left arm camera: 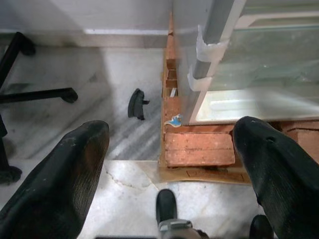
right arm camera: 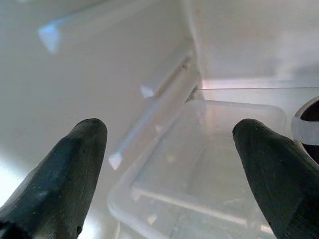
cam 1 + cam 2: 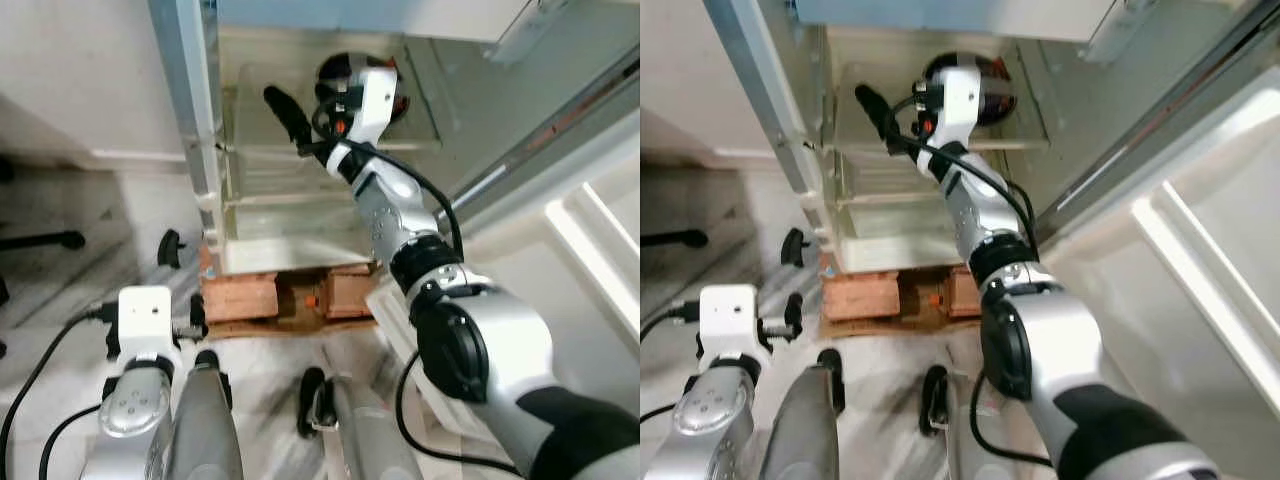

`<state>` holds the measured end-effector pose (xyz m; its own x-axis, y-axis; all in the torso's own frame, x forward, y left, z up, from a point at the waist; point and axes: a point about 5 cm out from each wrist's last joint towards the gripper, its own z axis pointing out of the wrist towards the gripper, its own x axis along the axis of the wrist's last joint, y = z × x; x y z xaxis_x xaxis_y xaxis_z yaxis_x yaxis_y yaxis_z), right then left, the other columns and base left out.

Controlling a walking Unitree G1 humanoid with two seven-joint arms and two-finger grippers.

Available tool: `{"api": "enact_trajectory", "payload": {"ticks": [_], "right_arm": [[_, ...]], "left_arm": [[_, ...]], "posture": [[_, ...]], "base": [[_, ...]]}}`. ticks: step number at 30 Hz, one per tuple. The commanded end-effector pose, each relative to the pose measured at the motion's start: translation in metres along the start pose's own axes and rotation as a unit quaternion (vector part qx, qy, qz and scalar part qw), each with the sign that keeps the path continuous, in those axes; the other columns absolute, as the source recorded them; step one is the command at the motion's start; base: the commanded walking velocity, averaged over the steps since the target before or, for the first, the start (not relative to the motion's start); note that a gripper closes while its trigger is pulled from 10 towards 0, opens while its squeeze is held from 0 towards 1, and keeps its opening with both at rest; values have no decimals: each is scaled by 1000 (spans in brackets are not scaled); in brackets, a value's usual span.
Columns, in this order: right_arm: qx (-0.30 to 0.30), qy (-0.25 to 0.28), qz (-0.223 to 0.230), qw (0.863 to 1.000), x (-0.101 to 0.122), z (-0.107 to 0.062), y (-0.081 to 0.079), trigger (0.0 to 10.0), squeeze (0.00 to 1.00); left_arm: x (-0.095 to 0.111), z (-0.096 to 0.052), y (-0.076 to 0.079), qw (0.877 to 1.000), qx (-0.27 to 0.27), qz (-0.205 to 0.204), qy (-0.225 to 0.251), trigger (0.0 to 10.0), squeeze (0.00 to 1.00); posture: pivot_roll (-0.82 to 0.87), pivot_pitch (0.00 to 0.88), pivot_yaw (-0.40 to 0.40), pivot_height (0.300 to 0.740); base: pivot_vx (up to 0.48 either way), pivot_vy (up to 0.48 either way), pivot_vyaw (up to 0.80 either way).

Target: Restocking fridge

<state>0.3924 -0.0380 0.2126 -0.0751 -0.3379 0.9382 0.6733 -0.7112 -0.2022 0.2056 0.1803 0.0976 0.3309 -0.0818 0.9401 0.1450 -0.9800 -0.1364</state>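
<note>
The fridge (image 3: 300, 200) stands open in front of me, with glass shelves and a clear drawer (image 3: 290, 225) low down. My right arm reaches into it. My right gripper (image 2: 169, 129) is open above a clear plastic tub (image 2: 199, 169), with nothing between its fingers (image 3: 285, 112). A dark round thing with a white band (image 3: 998, 88) sits on the shelf just behind the right wrist, and its rim (image 2: 310, 124) lies beside one finger. My left gripper (image 1: 172, 129) hangs low and open over the floor in front of the fridge, holding nothing.
Red bricks (image 3: 240, 297) prop up the fridge. The open fridge door (image 3: 590, 240) stands to the right and the fridge's side wall to the left. A small black part (image 1: 135, 103) lies on the marble floor. The legs of a black chair base (image 1: 40, 93) lie further left.
</note>
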Motion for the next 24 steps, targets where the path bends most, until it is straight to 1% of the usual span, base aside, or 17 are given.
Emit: {"api": "enact_trajectory", "payload": {"ticks": [1, 2, 4, 6, 7, 8, 9, 10, 11, 12, 13, 15, 17, 19, 22, 23, 24], "right_arm": [[12, 1, -12, 1000, 4, -5, 7, 10000, 1000], [15, 1, -14, 1000, 5, -6, 8, 10000, 1000], [44, -10, -14, 999, 4, -8, 8, 10000, 945], [81, -20, -26, 996, 4, -10, 7, 10000, 729], [91, -21, -33, 995, 4, -11, 6, 10000, 729], [121, -21, -31, 992, 5, -12, 4, 10000, 612], [121, -21, -31, 992, 5, -12, 4, 10000, 612], [135, -23, -26, 990, 5, -12, 2, 10000, 424], [174, -43, -25, 984, 2, -14, -2, 10000, 184], [174, -43, -25, 984, 2, -14, -2, 10000, 184], [199, -61, -25, 978, -3, -16, -5, 10000, 125], [221, -77, -27, 972, -9, -18, -7, 10000, 114], [251, -103, -27, 962, -17, -22, -11, 10000, 86], [275, -145, -45, 949, -31, -29, -15, 10000, 63], [295, -179, -74, 936, -46, -35, -19, 10000, 51], [304, -200, -89, 927, -54, -39, -21, 10000, 51], [306, -207, -95, 924, -56, -40, -22, 10000, 51]], "left_arm": [[-9, -2, 2, 1000, -7, 0, -17, 10000, 0], [-9, -1, 2, 1000, -8, 0, -16, 10000, 0], [-9, 0, 3, 1000, -11, 0, -14, 10000, 0], [-7, 1, 4, 1000, -13, 1, -11, 10000, 0], [-7, 2, 4, 1000, -14, 1, -10, 10000, 0], [-7, 2, 4, 1000, -14, 2, -9, 10000, 0], [-7, 2, 4, 1000, -14, 2, -9, 10000, 0], [-6, 3, 4, 1000, -14, 2, -8, 10000, 0], [-6, 4, 3, 1000, -14, 2, -7, 10000, 0], [-6, 4, 3, 1000, -14, 2, -7, 10000, 0], [-6, 5, 3, 1000, -15, 2, -6, 10000, 0], [-6, 5, 4, 1000, -17, 3, -5, 10000, 0], [-6, 5, 5, 1000, -18, 3, -5, 10000, 0], [-4, 4, 5, 1000, -18, 2, -6, 10000, 0], [2, 3, 8, 1000, -24, -4, 3, 10000, 0], [3, 3, 9, 1000, -27, -5, 4, 10000, 0], [3, 2, 9, 1000, -27, -6, 3, 10000, 0]], "posture": [[381, 198, -189, 740], [381, 196, -189, 740], [383, 189, -188, 740], [383, 184, -187, 740], [383, 184, -186, 740], [383, 181, -187, 740], [383, 181, -187, 740], [381, 178, -186, 740], [381, 176, -186, 740], [381, 176, -186, 740], [383, 176, -187, 740], [383, 176, -186, 740], [383, 179, -185, 740], [378, 184, -185, 740], [382, 194, -185, 740], [381, 199, -185, 740], [381, 200, -185, 740]], "base": [[0, 0, 0], [0, 0, 0], [0, 0, 0], [0, 0, 0], [0, 0, 0], [0, 0, 0], [0, 0, 0], [0, 0, 0], [0, 0, 0], [0, 0, 0], [0, 0, 0], [0, 0, 0], [0, 0, 0], [0, 0, 0], [0, 0, 0], [0, 0, 0], [0, 0, 0]]}}
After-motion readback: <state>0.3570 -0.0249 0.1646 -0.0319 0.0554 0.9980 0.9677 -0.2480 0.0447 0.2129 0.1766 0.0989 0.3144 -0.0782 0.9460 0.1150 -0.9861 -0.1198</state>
